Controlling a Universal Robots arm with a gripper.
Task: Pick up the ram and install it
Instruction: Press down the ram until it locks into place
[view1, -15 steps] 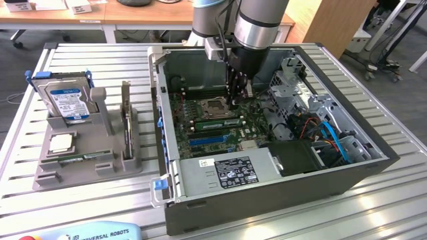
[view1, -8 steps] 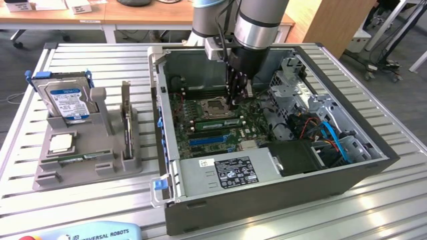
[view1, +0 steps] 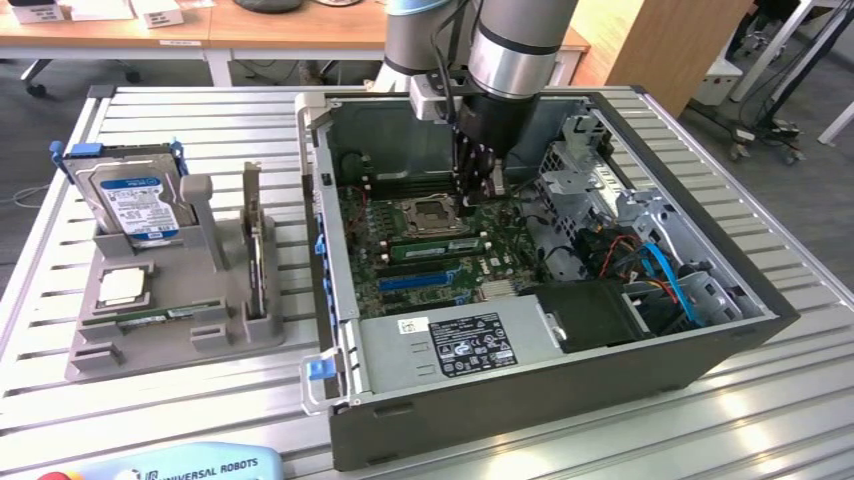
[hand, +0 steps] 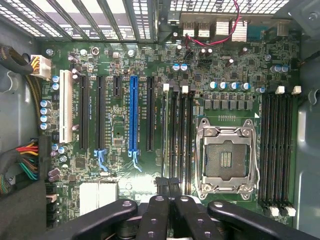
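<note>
**DESK:** What did the frame catch?

**PHOTOGRAPHER:** The robot arm's gripper (view1: 483, 192) hung inside the open computer case (view1: 534, 410), low over the motherboard (hand: 120, 150). Its black fingers (hand: 154, 220) were pressed together. There was no gap at the tips, and I could make out nothing clamped in them.

**DESK:** And the ram?

**PHOTOGRAPHER:** The ram (view1: 434, 243) stood on edge in the row of memory slots (hand: 177, 130). That row ran just beside the processor socket (hand: 227, 160), on the side facing the long blue slot (hand: 132, 115). The closed fingertips sat above one end of the row. Whether they touched the stick, I could not tell.

**DESK:** So which step was in hand?

**PHOTOGRAPHER:** By my reading, the pick-up was done and the install was at its last stage. The stick was in its slot, and the closed gripper was placed to bear down on it like a blunt thumb. I could not see whether the white clips (hand: 185, 89) at the slot ends had latched.

**DESK:** What would a push from there call for?

**PHOTOGRAPHER:** A straight, square press along the slot, kept over the stick's top edge. Off line, the closed tips could slip onto the board or tilt the stick. One end driven alone could leave the other riding high.
</note>
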